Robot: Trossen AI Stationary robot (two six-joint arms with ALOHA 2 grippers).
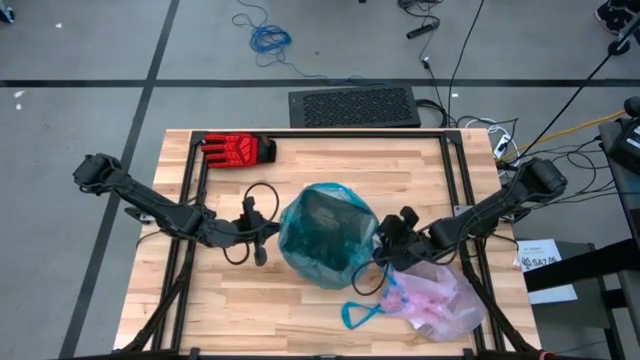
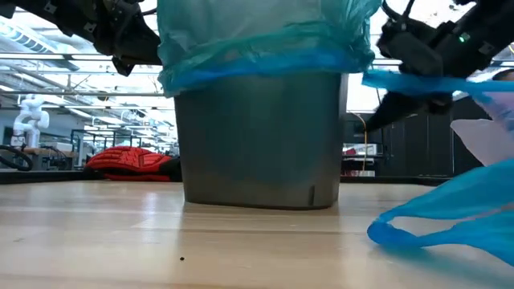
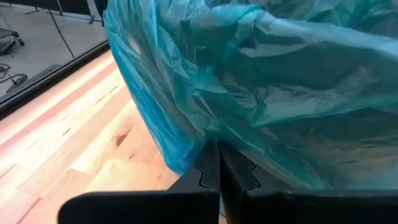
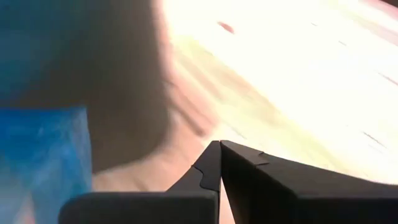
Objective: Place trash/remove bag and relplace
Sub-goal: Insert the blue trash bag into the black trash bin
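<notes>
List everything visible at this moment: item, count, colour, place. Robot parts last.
bin: one, grey, table centre.
teal-green bag: one, lining the bin, folded over its rim.
pink-white bag: one, blue drawstring loop, lying on the table beside the bin, on the right arm's side.
red glove: one, red and black, far table edge.
table: one, light wood.
left gripper: jaws shut, at the bin's rim.
right gripper: jaws shut, beside the bin, below its rim.
</notes>
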